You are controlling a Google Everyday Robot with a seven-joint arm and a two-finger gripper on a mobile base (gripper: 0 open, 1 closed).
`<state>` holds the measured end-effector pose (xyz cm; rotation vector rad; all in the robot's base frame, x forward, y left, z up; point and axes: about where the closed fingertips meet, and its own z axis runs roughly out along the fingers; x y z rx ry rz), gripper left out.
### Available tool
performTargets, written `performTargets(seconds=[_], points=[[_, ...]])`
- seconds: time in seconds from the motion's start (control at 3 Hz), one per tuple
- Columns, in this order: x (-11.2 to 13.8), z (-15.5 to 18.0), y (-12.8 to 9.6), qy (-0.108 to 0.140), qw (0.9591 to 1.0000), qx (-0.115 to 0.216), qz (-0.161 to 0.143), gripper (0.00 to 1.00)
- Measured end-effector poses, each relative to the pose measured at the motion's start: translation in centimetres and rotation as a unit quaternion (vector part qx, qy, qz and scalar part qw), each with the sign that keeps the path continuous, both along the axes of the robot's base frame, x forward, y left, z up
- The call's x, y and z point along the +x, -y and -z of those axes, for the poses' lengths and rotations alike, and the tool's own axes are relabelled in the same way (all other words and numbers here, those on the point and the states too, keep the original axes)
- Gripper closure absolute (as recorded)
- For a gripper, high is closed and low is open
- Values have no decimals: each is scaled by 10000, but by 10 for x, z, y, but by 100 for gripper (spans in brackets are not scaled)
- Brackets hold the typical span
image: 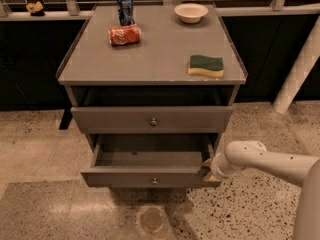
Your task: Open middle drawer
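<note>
Knob (154, 180) at the centre of the front looks like the natural hold on the middle drawer (120, 177). That drawer stands pulled well out, below the upper drawer (110, 120) and the worktop (160, 59). The robot's hand (209, 170) is instead at the drawer's right front corner, against it as far as I can see; whether it is clamped or open I cannot tell. I'd judge the drawer rigid, smooth-faced and not heavy, so it should slide easily. A pull from the corner could skew it, and the small round knob may slip.
</note>
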<state>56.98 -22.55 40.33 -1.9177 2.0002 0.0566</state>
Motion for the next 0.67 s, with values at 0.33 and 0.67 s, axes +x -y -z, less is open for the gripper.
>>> performTargets(seconds=[0.33, 0.67], points=[[0, 0, 0, 0, 10000, -1, 0, 100], [-10, 3, 2, -12, 9999, -98, -59, 100]])
